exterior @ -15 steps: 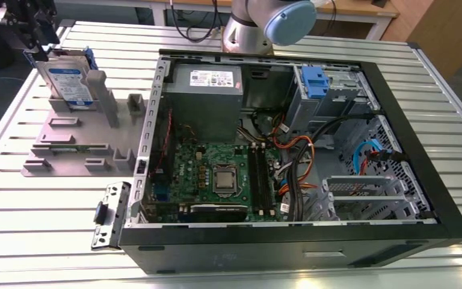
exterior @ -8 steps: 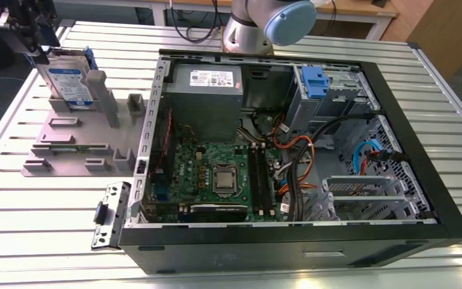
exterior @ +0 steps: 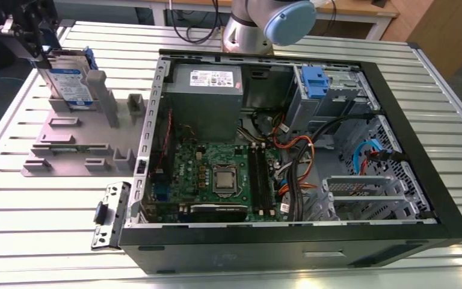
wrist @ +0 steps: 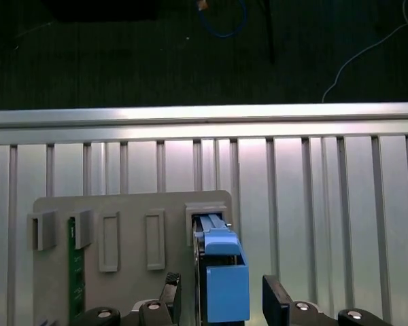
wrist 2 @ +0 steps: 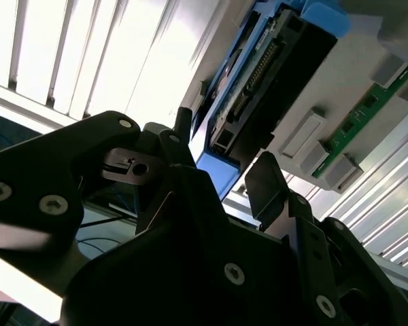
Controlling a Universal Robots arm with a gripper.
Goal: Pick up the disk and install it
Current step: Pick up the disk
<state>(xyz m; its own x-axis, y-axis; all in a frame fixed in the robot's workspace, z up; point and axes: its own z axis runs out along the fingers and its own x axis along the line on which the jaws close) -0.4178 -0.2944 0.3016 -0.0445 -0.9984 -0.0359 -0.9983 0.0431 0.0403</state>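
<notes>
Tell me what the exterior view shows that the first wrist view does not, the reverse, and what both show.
Exterior view, not the wrist one: the open computer case with its motherboard, and the arm's base. First wrist view, not the exterior one: a white cable on the floor past the table's edge. Both: the disk standing in the grey holder, with the open gripper on either side of it.

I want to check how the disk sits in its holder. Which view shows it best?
The exterior view: the disk stands upright in the grey holder, label face visible. The first wrist view shows its blue caddy edge between the fingers of the end effector; the second wrist view shows its connector edge.
</notes>
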